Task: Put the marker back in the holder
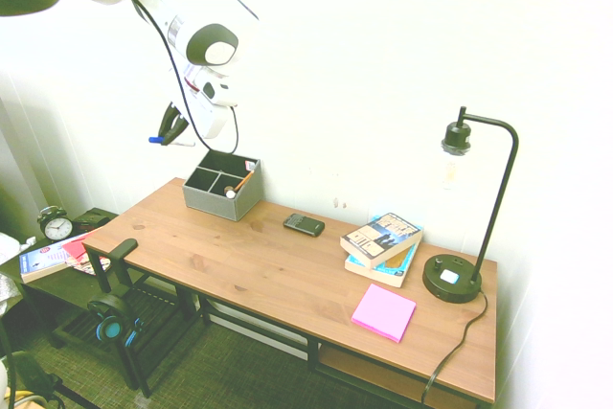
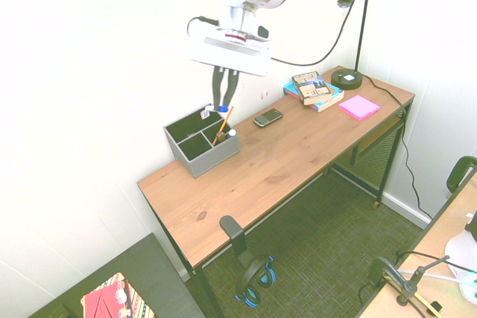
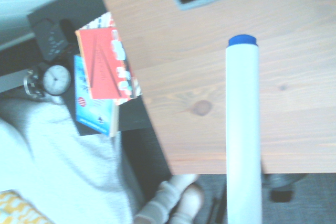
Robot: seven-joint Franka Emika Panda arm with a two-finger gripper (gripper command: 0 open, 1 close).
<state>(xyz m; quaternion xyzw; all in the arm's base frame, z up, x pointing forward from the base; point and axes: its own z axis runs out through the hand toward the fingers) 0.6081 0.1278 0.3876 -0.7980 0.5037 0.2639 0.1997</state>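
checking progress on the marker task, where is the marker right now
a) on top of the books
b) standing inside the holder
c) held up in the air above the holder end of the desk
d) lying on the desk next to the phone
c: the marker is held about level by the gripper, in the air above the grey holder and not yet inside it.

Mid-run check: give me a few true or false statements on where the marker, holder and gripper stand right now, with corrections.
1. The gripper holds the marker in the air. True.
2. The marker's blue tip points sideways. True.
3. The marker already stands inside the holder. False: it hangs above the holder, not yet in a compartment.
4. The holder is empty. False: an orange pencil leans in it.
5. The phone lies on the pink notepad. False: it lies on bare desk, apart.
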